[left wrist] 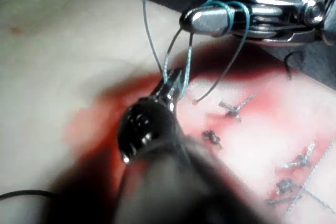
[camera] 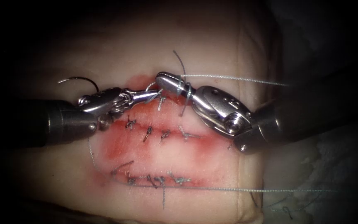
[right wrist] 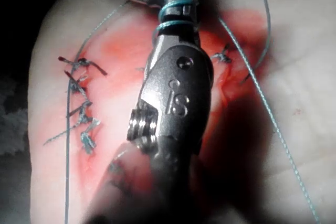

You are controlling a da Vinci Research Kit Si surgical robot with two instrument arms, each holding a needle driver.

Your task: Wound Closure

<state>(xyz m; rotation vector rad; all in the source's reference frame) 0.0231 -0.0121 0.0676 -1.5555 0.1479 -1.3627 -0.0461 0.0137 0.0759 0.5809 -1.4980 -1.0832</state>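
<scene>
On the tissue (camera: 212,49), my left tool (camera: 153,94) reaches in from the left over the upper cut (camera: 146,83), its jaws shut on the thread (left wrist: 167,74) close to the cut. My right tool (camera: 160,78) points left with its jaws shut and nothing between them. The thread loops (camera: 184,88) wrap twice around those jaws, as the loops (right wrist: 178,9) also show in the right wrist view. From there the thread (camera: 237,78) runs off to the right. A thin dark curve that looks like the needle (camera: 81,79) lies free on the tissue behind the left tool.
Two stitched rows lie below: the middle row (camera: 158,133) and the lower row (camera: 158,180), both with knots, cut ends and red fluid (camera: 121,145) around them. A long thread (camera: 245,190) trails right along the lower row. The tissue's right edge (camera: 249,174) drops to cloth.
</scene>
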